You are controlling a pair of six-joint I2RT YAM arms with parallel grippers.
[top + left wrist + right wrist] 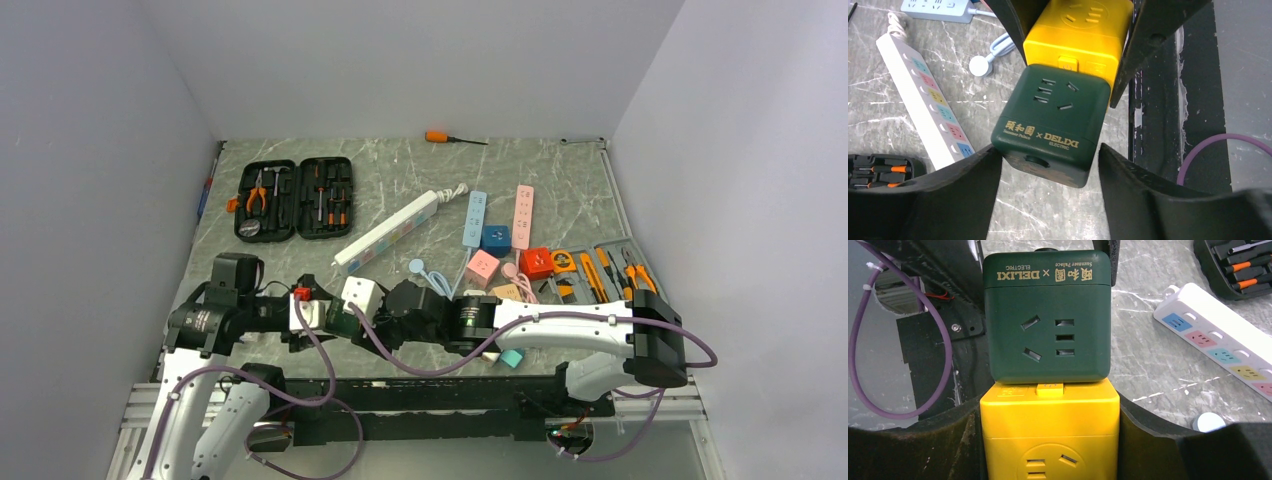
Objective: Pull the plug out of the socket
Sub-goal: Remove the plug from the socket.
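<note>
A dark green cube socket [1050, 117] is plugged end to end into a yellow cube socket [1048, 432], well above the marble table near its front edge. My right gripper [1048, 405] is shut on the yellow cube, a finger pressed flat on each side. My left gripper [1047, 147] straddles the green cube's free end: its left finger [973, 175] touches the cube's corner, and a thin gap shows at the right finger [1128, 185]. From above, the green cube [342, 322] sits between both grippers and the yellow cube is hidden.
A long white power strip [923, 95] lies to one side of the cubes. An open tool case [293, 197] sits back left, with coloured cubes, strips and hand tools [590, 270] to the right. The black front rail [1158, 150] is close.
</note>
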